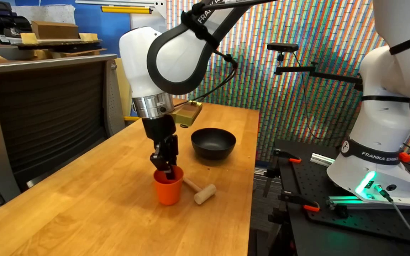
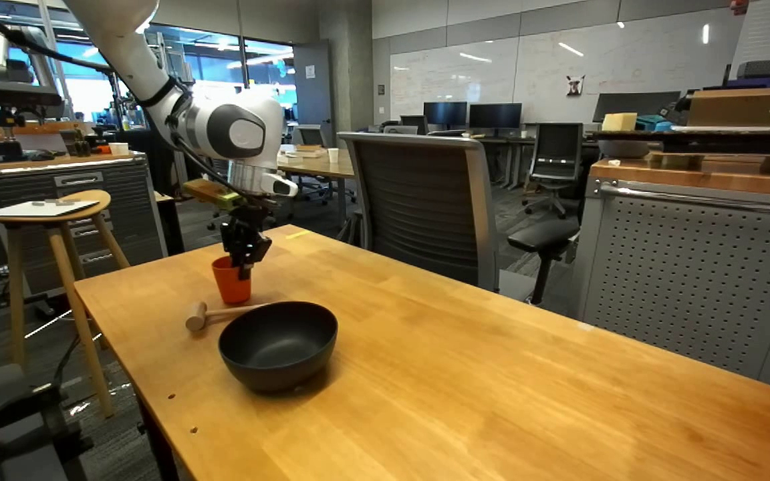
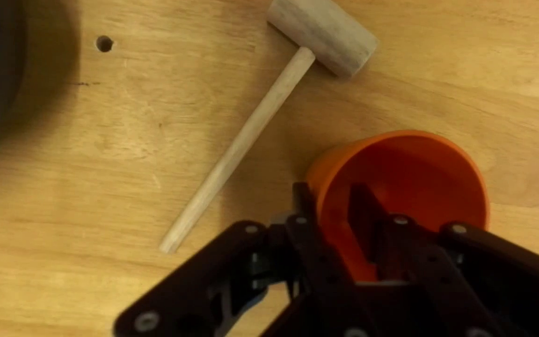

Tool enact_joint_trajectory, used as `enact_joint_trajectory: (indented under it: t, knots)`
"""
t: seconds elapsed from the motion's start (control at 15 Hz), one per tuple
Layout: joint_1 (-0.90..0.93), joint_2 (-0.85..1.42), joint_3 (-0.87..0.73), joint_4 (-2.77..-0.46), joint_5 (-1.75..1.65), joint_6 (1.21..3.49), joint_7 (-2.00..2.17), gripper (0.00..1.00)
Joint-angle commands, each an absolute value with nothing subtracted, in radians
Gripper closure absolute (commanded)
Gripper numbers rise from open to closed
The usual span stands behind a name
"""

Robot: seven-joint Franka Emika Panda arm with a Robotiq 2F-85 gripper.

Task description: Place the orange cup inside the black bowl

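Observation:
The orange cup (image 1: 169, 193) stands upright on the wooden table in both exterior views (image 2: 233, 288). In the wrist view the cup (image 3: 419, 178) lies under my gripper (image 3: 331, 199), with one finger inside it and one outside its near-left wall. The fingers are apart, and a gap shows between the inner finger and the cup wall. In the exterior views my gripper (image 1: 170, 172) points down at the cup's rim. The black bowl (image 1: 213, 144) stands apart from the cup, and also shows in an exterior view (image 2: 278, 351). Only its edge (image 3: 5, 61) shows in the wrist view.
A pale wooden mallet (image 3: 325, 37) lies on the table beside the cup, between it and the bowl; it shows in both exterior views (image 1: 205, 194) (image 2: 196, 316). A chair (image 2: 418, 207) stands at the table's long edge. My own arm's base (image 1: 376, 156) stands beyond the opposite edge.

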State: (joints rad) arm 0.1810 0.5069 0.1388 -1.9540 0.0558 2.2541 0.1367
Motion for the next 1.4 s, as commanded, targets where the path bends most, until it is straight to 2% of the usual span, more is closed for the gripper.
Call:
enact_joint_trajectory:
  t: [0.0, 0.27, 0.87, 1.2, 1.33]
  knots:
    - [0.169, 0.491, 0.148, -1.973, 0.068, 2.277, 0.069, 1.0]
    - [0.135, 0.431, 0.129, -1.993, 0.062, 2.238, 0.02, 0.99]
    - [0.054, 0.174, -0.081, -2.059, -0.19, 2.159, 0.185, 0.99]
    - [-0.022, 0.182, -0.088, -2.121, -0.102, 2.056, 0.145, 0.99]
    - [-0.036, 0.2, -0.082, -2.156, -0.065, 2.096, 0.125, 0.99]
